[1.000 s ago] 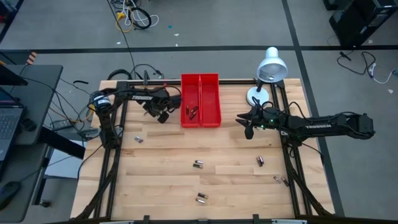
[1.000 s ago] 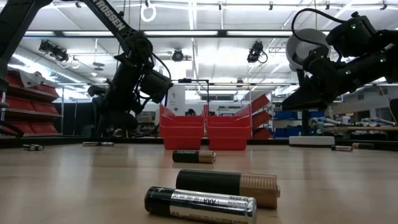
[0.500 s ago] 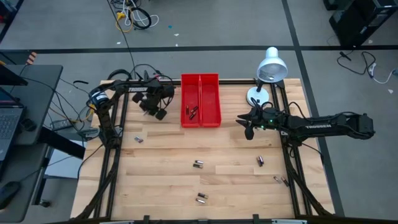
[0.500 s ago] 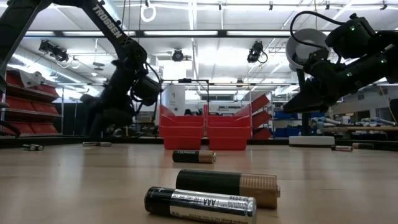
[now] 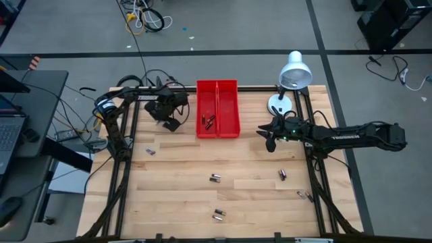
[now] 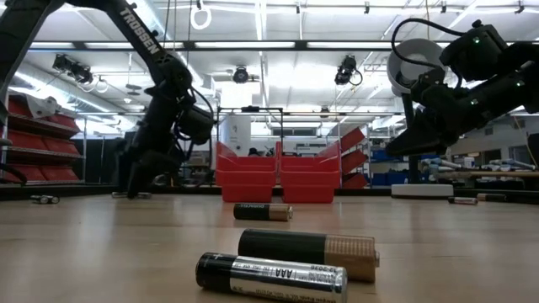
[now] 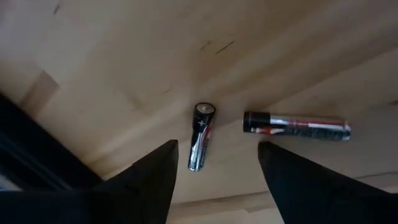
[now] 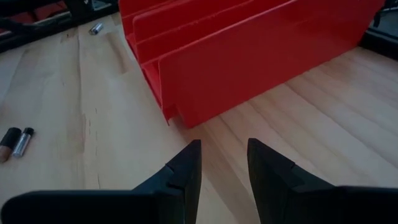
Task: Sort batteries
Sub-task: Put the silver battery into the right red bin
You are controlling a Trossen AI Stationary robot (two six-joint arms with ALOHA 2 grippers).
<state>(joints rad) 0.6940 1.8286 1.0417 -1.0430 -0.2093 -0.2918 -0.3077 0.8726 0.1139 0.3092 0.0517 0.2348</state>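
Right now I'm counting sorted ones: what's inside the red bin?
In the high view, the red bin has two compartments. Three small batteries lie in the left one; the right one looks bare. The walls may hide more.

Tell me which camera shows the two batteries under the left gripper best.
The left wrist view: both batteries lie on the table, one seen between the left gripper's open fingers, the other mostly past the right-hand fingertip. The high view shows only a speck; the low view, a small far shape; the right wrist view, one faint piece.
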